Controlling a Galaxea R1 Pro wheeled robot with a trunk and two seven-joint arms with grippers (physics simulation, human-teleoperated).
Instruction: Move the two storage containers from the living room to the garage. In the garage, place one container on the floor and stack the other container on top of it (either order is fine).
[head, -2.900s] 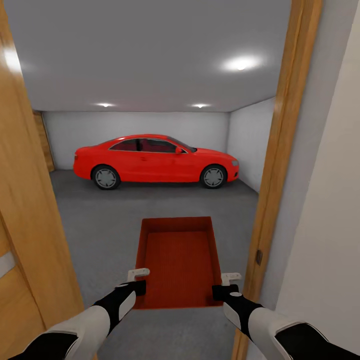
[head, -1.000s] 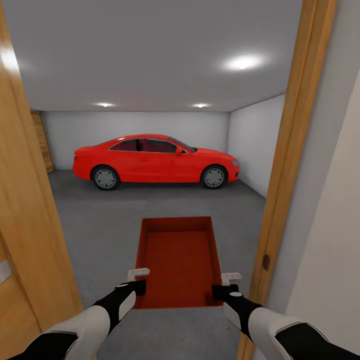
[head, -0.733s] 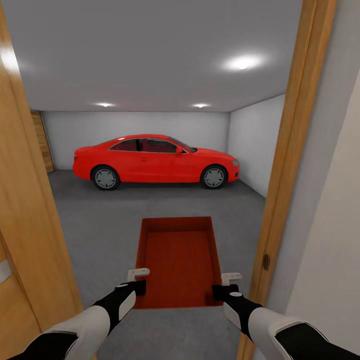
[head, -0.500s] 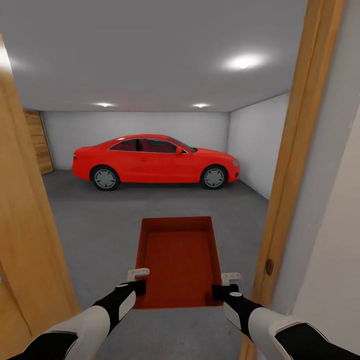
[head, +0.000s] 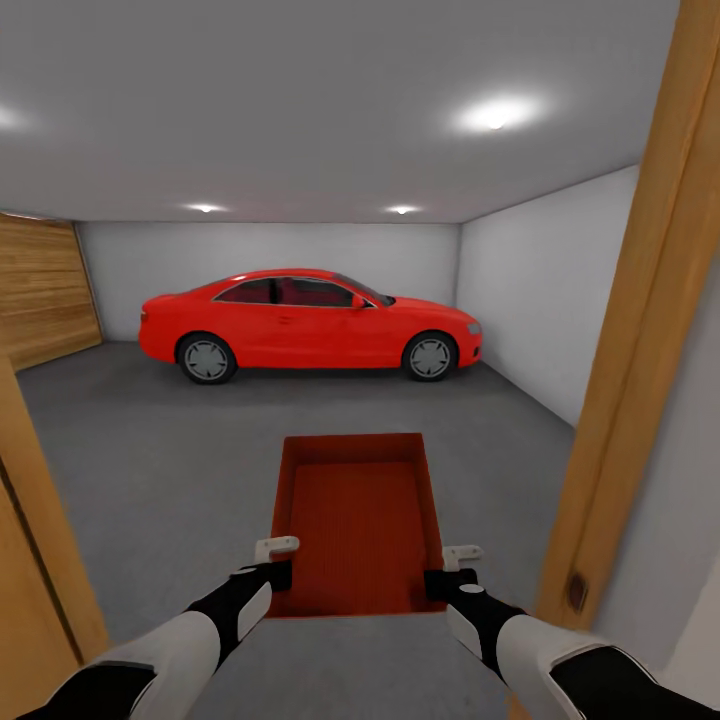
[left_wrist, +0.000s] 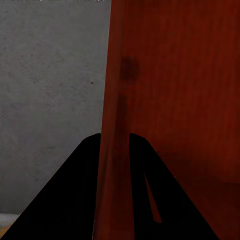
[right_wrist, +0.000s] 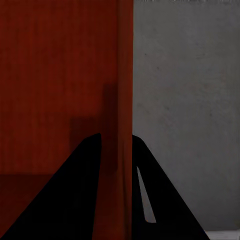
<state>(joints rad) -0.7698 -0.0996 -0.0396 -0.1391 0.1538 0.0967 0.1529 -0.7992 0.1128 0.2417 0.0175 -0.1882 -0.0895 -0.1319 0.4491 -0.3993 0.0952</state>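
A red-orange storage container (head: 357, 520) sits low in the centre of the head frame, carried at a wooden doorway (head: 640, 370) facing the garage. The left gripper (head: 272, 562) is clamped on its left wall, the right gripper (head: 452, 568) on its right wall; each wrist view shows dark fingers (left_wrist: 75, 195) astride a thin red wall. Dark grey floor (head: 180, 450) stretches to a red car (head: 310, 322) mid-frame. The container appears held clear of the floor.

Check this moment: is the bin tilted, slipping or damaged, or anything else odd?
Nothing stands out. The bin sits level between the left gripper and right gripper, each pinching a side wall. It is empty and intact, above the grey floor.
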